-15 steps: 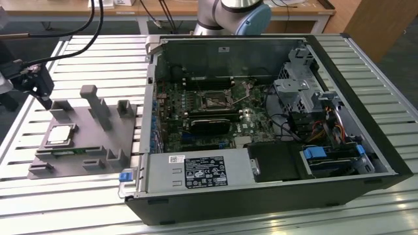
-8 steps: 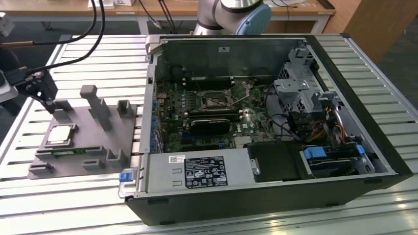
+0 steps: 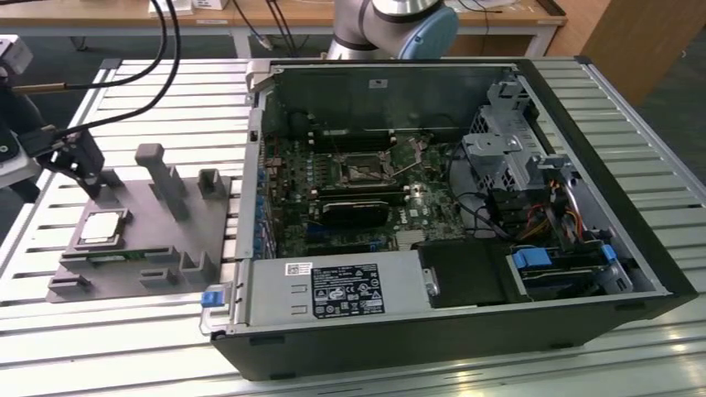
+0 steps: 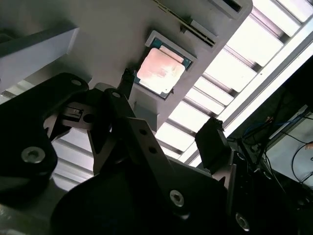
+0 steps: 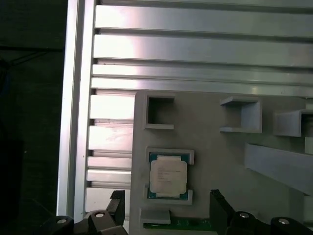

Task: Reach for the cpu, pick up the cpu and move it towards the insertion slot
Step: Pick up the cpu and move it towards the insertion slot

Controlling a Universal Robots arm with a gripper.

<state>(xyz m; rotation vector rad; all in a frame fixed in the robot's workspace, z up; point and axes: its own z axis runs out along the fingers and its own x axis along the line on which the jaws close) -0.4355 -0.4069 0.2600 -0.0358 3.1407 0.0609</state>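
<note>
- I read this as the reach step: the gripper [image 3: 86,174] hangs above the grey fixture plate [image 3: 155,248] at the exterior view's left, holding nothing
- Its jaws stand apart. In the first wrist view I see the two black fingers [image 5: 117,204] spread wider than the chip, with bare plate between them
- The cpu [image 3: 102,227] lies flat in its shallow recess on that plate, silvery top up, with its green rim showing in both wrist views [image 5: 167,175] [image 4: 161,68]
- From the wrist cameras the chip sits just off the line between the fingertips rather than between them, so I judge the gripper near it but not yet over it, and not touching
- The insertion slot [image 3: 361,168] is well apart, on the motherboard inside the open computer case [image 3: 617,248] at the middle of the exterior view. Its dark socket looks uncovered
- Nothing of the pick or the carry is done
- As I judge it, the grasp calls for centring the open fingers on two opposite edges of the chip and keeping square to the recess walls
- It also calls for a straight, gentle descent, since the raised lips around the chip leave little room for the fingertips
</note>
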